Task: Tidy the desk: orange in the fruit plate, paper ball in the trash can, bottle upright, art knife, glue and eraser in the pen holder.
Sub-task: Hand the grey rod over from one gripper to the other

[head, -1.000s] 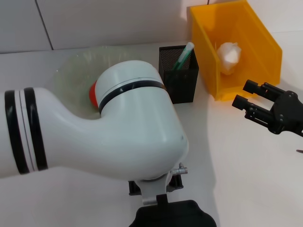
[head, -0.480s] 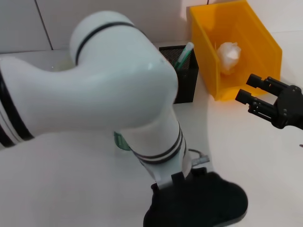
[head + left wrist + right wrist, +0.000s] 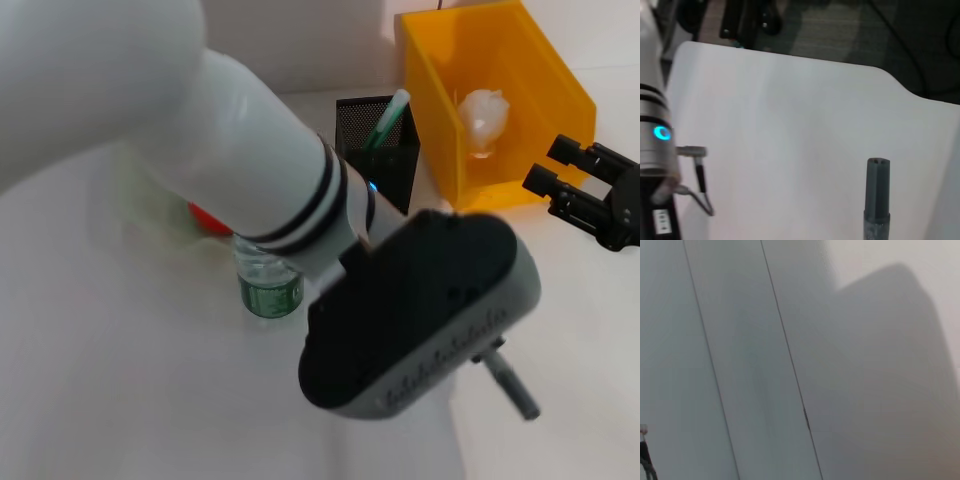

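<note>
My left arm has swung up and across since a second ago, when its white elbow hid the middle of the white tabletop (image 3: 120, 400). That lift uncovers the small clear plastic water bottle with a green label (image 3: 268, 285), standing upright just in front of the red-orange ball of an orange (image 3: 208, 218). The orange sat in the pale-green glass fruit plate earlier; now the arm hides the plate. I judge the bottle step done.

The crumpled white paper ball (image 3: 483, 117) lies inside the bright yellow-orange plastic trash can (image 3: 540, 70), unchanged. The square black mesh pen holder (image 3: 392, 160), just beside the can, holds a green-and-white stick. A dark grey pen-like tool (image 3: 877, 200), perhaps the art knife, is held in my left claw. I cannot find the eraser.

The left claw is closed on the grey tool; only its fingertips are in view. The right claw (image 3: 563, 172) has drifted up and right; it hangs spread and empty beside the can's front corner.

Open tabletop stretches before the bottle. The left wrist view shows the tabletop's edge with dark floor past it, beyond the grey tool.
</note>
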`<action>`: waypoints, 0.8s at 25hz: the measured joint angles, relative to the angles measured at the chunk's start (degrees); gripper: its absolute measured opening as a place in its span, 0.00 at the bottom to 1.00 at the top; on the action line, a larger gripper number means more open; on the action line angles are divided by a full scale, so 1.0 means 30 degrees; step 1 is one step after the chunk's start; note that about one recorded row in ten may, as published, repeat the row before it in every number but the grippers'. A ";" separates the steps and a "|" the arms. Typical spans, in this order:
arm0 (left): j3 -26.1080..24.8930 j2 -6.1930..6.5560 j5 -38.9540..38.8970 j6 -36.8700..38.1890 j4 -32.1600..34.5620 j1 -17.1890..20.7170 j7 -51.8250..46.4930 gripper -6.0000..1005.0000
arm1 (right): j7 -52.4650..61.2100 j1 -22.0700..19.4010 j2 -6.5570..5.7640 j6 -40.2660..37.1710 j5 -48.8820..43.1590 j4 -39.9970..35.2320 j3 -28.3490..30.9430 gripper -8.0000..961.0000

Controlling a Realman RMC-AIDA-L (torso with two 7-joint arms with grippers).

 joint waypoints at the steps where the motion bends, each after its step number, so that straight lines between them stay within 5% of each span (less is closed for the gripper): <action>1: -0.0439 -0.0028 -0.0304 -0.0073 0.0296 0.0349 0.0146 0.15 | 0.0000 0.0000 0.0000 0.0000 0.0000 0.0000 0.0000 0.68; 8: -0.1541 -0.0116 -0.0876 -0.1215 0.1893 0.2503 0.0750 0.15 | 0.1663 0.0264 -0.0118 0.0017 0.0006 0.0036 0.3160 0.68; 20: -0.1692 -0.0036 -0.3199 -0.1967 0.3917 0.5103 0.0997 0.15 | 0.1522 0.0252 -0.0151 -0.0125 0.0005 -0.0002 0.3098 0.68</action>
